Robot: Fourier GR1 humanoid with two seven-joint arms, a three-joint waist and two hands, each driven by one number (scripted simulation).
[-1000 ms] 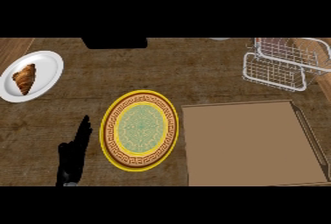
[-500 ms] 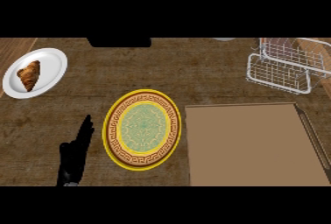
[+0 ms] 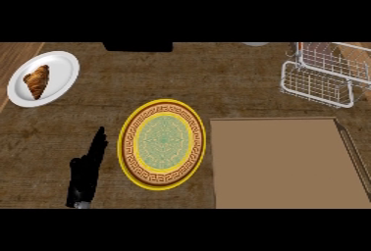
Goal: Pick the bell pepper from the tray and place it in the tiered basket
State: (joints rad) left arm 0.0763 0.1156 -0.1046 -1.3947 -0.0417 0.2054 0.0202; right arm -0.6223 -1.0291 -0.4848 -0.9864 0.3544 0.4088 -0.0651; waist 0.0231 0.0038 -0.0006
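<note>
A brown tray [image 3: 282,162] lies at right, no bell pepper showing on it. Beside it sits a patterned plate [image 3: 162,143]; the wire basket [image 3: 322,73] stands beyond. The left hand [image 3: 87,169] rests at lower left, fingers straight together. A white plate [image 3: 59,68] bears a croissant [image 3: 36,81].

A dark brown counter top [image 3: 239,83] with a rough, woven-looking grain fills nearly the whole view, seen from steeply above. At the far left corner a strip of lighter wood [image 3: 13,59] shows, running at a slant beside the darker surface. On the far edge, left of the middle, sits a flat black shape [image 3: 138,46], cut off by the edge of the view so that what it is cannot be told. Further right on the same far edge a small pale rounded shape [image 3: 255,43] just shows. The light is even and dim, with soft shadows.
</note>
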